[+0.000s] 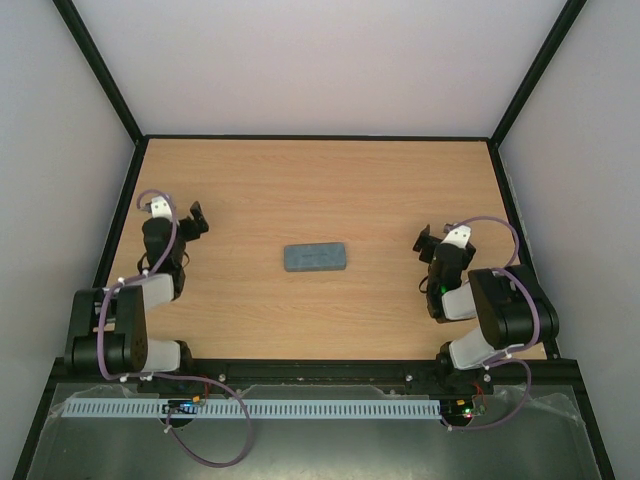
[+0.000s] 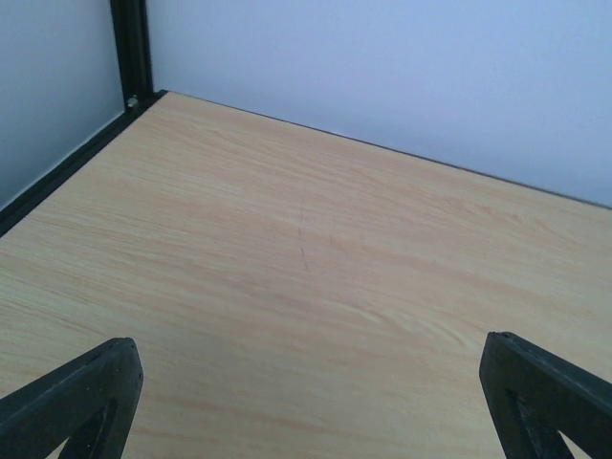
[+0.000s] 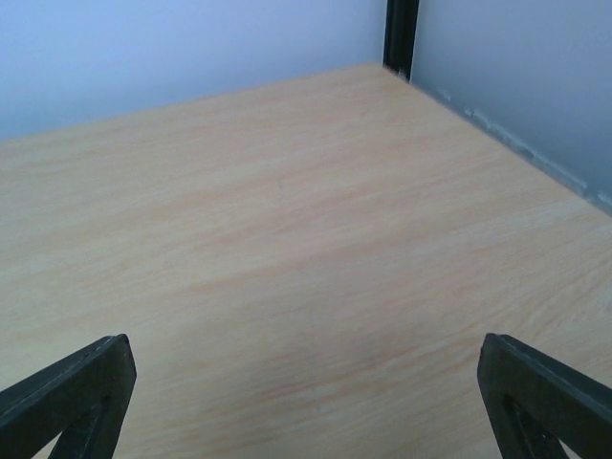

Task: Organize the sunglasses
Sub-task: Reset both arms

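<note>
Blue-grey and oblong, the case [image 1: 315, 257] lies flat near the middle of your wooden tabletop [image 1: 300, 180], its long side running left to right. Your left hand [image 1: 197, 218] sits well off to the case's left and your right hand [image 1: 428, 243] well off to its right. Both hands are spread wide with nothing between the fingers, and each wrist view shows only bare wood. The sunglasses show in none of your views, so you cannot tell where they are.
</note>
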You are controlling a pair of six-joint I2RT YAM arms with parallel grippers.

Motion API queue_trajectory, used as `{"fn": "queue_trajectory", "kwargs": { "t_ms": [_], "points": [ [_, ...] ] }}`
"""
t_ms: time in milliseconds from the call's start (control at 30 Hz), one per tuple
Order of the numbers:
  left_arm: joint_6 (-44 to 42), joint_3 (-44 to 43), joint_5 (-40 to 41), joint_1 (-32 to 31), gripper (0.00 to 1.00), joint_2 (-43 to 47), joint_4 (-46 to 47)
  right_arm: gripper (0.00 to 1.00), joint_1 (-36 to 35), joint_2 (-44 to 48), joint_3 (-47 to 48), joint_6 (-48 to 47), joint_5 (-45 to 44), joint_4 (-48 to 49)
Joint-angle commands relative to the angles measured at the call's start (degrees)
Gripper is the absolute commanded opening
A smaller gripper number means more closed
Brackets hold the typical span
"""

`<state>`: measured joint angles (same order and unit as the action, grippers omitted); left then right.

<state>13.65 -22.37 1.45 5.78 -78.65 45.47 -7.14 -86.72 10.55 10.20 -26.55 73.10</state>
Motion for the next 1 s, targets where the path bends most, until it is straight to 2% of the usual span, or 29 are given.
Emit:
{"fn": "queue_trajectory", "kwargs": {
  "t_ms": [0,67,100,133,200,300,367,433,567,967],
  "points": [
    [-6.00,7.13,-6.47,0.90,0.99,2.35,14.13,0.99,-0.08,-0.07,-0.95,-1.14,1.37,4.80],
    [-5.14,9.70,-7.79,0.86,0.99,0.34,19.84,0.99,-0.26,-3.32,-2.42,-2.97,1.29,13.66],
    [-5.62,10.05,-9.34,0.89,0.99,-0.13,20.48,0.99,-0.34,-1.83,-1.61,-2.53,1.43,9.41],
    [-6.22,9.06,-7.45,0.30,0.99,0.46,17.66,0.99,-0.39,-0.36,-0.77,-1.77,1.58,5.23],
    [-6.98,9.60,-3.06,-1.04,0.99,-1.29,21.20,0.99,-0.41,-2.39,-1.80,-2.72,1.33,10.68],
    [-6.58,12.35,-0.37,-1.73,0.99,-9.52,35.29,0.99,-0.41,-0.74,-0.68,-1.88,1.42,5.46],
    [-6.73,10.57,1.45,-2.50,1.00,-8.17,28.83,0.99,-0.39,-1.99,-1.22,-2.42,1.11,8.83],
    [-7.28,10.75,3.21,-3.40,1.00,-9.18,30.47,0.99,-0.35,-1.43,-0.72,-2.23,1.10,7.02],
    [-9.14,8.10,8.18,-6.32,1.00,-9.61,25.73,0.99,-0.36,-1.84,-0.72,-2.24,1.01,7.67],
    [-9.47,9.10,7.95,-6.34,0.99,-9.22,27.36,0.99,-0.37,-1.57,-0.70,-2.16,1.06,7.01]
  ]
}}
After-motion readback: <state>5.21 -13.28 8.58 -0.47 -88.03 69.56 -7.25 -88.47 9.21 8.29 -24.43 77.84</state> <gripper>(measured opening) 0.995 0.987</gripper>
